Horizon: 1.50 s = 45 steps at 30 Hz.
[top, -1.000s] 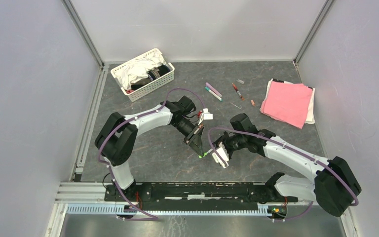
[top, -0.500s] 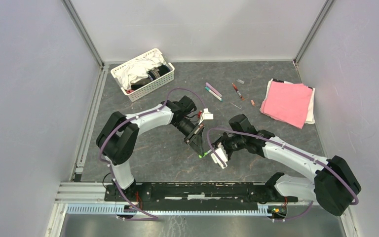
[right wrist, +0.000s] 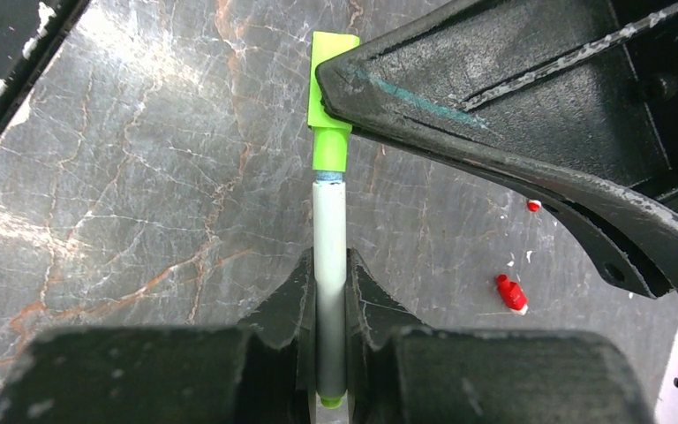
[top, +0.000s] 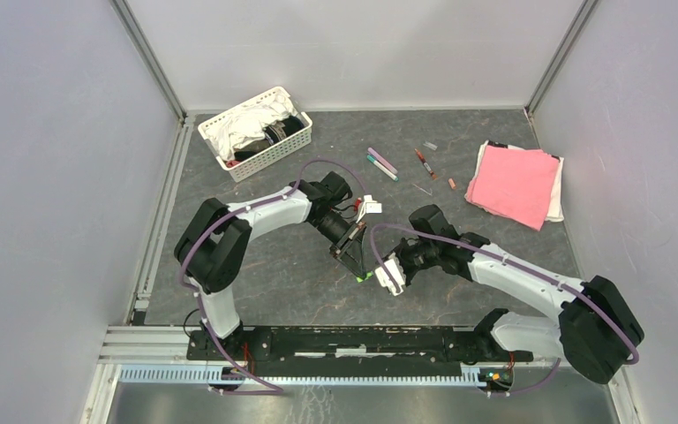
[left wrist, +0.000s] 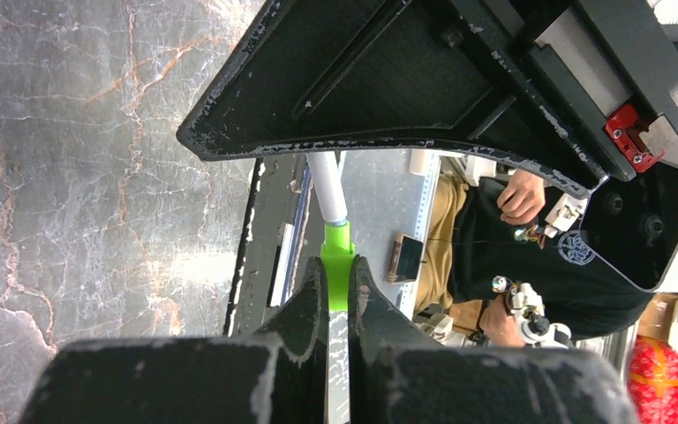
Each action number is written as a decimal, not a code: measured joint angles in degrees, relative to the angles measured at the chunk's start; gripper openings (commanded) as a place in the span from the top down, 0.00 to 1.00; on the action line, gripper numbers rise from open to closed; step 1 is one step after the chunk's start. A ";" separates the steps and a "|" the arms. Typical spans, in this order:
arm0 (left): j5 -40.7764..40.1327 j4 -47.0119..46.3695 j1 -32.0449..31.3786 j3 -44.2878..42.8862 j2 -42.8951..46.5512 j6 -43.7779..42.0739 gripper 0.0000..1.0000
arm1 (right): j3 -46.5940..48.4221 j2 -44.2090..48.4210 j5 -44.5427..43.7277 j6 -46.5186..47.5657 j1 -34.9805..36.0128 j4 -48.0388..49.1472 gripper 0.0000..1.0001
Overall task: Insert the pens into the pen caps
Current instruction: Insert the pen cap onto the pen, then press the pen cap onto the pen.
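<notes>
A pale-barrelled pen (right wrist: 329,221) and a bright green cap (right wrist: 331,146) meet end to end in one line, held above the marbled table (top: 274,265) near the middle, just beyond the arm bases. The left claw (left wrist: 336,269) is clamped on the cap; the right claw (right wrist: 329,269) is closed tight around the pen's barrel.

At the back left of the table (top: 291,265) we find a basket (top: 269,157), at the back right a stack of cloths (top: 514,181). Between them lie two pens (top: 381,163) side by side, a third pen (top: 423,162) to their right, and a loose cap (top: 451,184) nearer the stack. Toward the front middle we see the left tool (top: 361,270) and right tool (top: 378,272) tip to tip, the held cap (right wrist: 331,146) in the left and the held pen (right wrist: 329,225) in the right, end to end.
</notes>
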<state>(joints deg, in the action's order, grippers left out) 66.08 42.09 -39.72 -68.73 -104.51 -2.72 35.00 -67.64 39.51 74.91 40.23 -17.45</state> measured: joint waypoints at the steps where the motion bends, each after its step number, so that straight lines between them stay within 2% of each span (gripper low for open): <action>1: 0.07 0.02 0.00 0.00 -0.02 0.46 0.98 | 0.00 -0.07 0.50 -0.59 -0.11 0.02 1.00; 12: 1.90 1.25 -0.39 0.00 -2.67 4.09 0.97 | -1.18 -1.49 4.96 -3.76 -0.66 0.09 1.00; 22: 2.51 1.60 0.37 -0.09 -2.80 4.46 0.87 | -1.40 -1.79 6.23 -4.07 -1.27 1.01 1.00; 30: 3.19 1.46 1.62 -0.09 -2.45 4.57 0.71 | -1.40 -2.19 7.54 -4.33 -2.12 2.54 1.00; 36: 1.46 -3.78 4.22 -1.11 -1.14 4.74 0.65 | -1.40 -2.38 15.15 -4.39 -1.33 2.82 1.00; 45: -0.55 -6.60 5.84 -0.96 0.90 6.21 0.58 | -1.40 -2.40 20.52 -5.68 -3.63 3.04 1.00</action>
<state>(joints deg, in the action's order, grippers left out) 65.54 35.48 -33.89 -69.69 -103.61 3.49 33.61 -70.04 60.03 69.23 36.60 -14.41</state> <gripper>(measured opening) 0.384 0.135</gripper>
